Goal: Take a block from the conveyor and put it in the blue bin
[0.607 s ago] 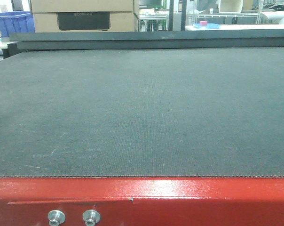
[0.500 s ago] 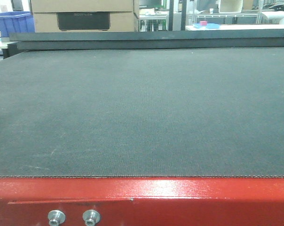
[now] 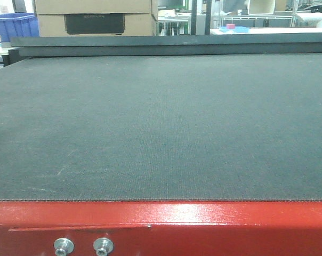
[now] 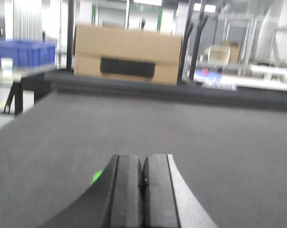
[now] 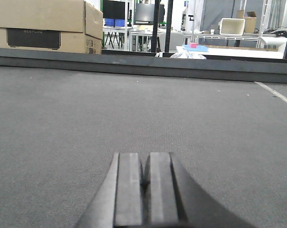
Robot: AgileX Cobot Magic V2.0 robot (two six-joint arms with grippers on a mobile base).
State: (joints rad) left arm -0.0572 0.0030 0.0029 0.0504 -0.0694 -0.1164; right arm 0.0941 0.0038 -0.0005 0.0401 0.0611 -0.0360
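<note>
Left gripper: pads pressed together, empty, low over conveyor, lower centre. Right gripper: likewise closed, empty. Probably parked in wait, no block visible anywhere on conveyor. Blue bin: upper left, beyond far edge, beside cardboard box.

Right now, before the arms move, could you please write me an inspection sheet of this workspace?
Surface: conveyor belt dark grey, nothing on it; red frame with silver bolts at the near edge.
Job's things: no block seen; blue bin beyond the far left corner.
Clutter: small green spot beside left gripper, cannot identify.
Grippers: left gripper and right gripper low over the belt, fingers pressed together.
Cables: nothing seen.
Surroundings: cardboard box behind the belt; white table farther right.
</note>
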